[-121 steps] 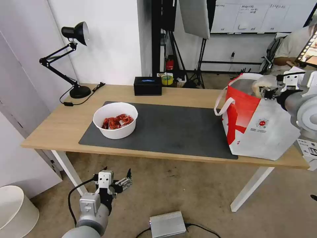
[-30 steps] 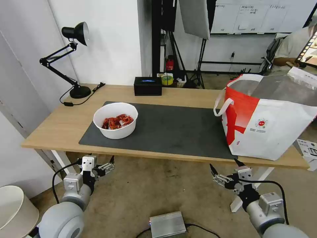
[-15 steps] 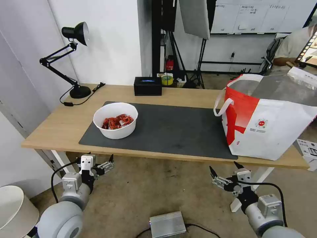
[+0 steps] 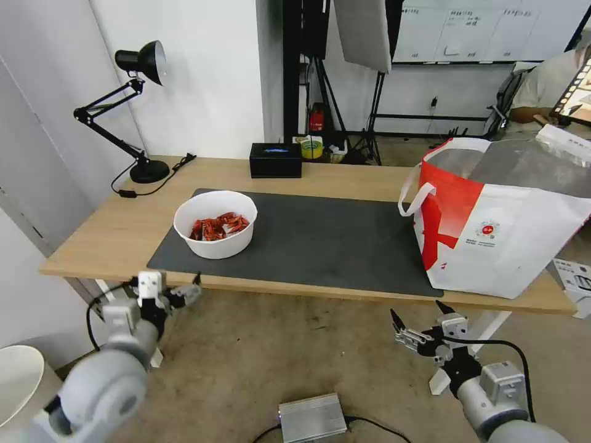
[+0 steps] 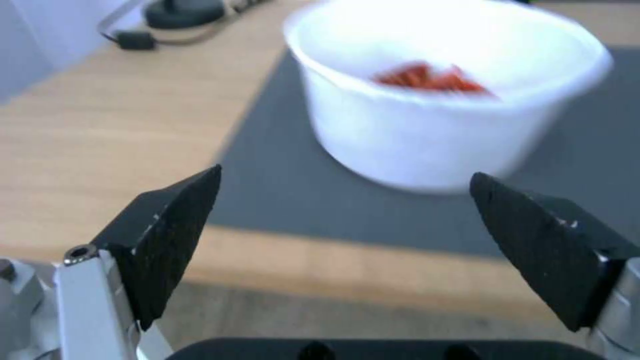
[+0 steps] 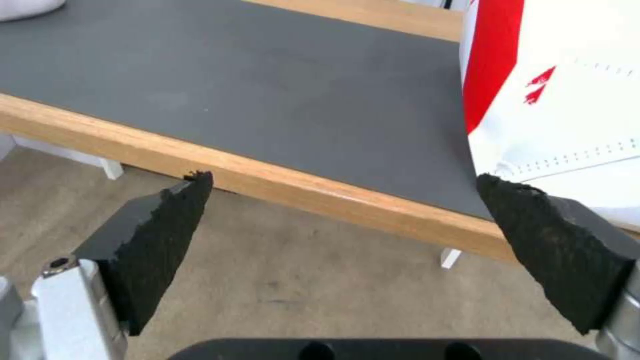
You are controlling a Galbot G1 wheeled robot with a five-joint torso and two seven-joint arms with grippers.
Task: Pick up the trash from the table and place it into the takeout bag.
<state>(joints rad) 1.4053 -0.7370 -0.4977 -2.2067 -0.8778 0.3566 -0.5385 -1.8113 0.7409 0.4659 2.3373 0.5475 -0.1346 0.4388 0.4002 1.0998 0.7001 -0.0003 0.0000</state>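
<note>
Jaws of both grippers stand wide apart and empty, low in the head frame, in front of and below the worktop's near edge. At lower left the left gripper (image 4: 175, 294) sits just under that edge; at lower right the right gripper (image 4: 414, 329) hangs lower, over the floor. Left is the nearer arm to the remaining trash: the white bowl (image 4: 215, 223) lies up and slightly right of it in the frame, just past the worktop edge, and in the left wrist view the bowl (image 5: 440, 125) sits framed between the spread black fingertips (image 5: 175, 235), a little beyond them. The bowl is round, so it offers no long axis; any grip would likely have to take the rim or wall. It stands upright on the left end of the dark grey mat (image 4: 332, 243), holding red crayfish shells (image 4: 218, 226). Well apart, at the right end of the light-wood worktop (image 4: 111, 237), stands the takeout bag (image 4: 498, 246), white and red, mouth open.
</note>
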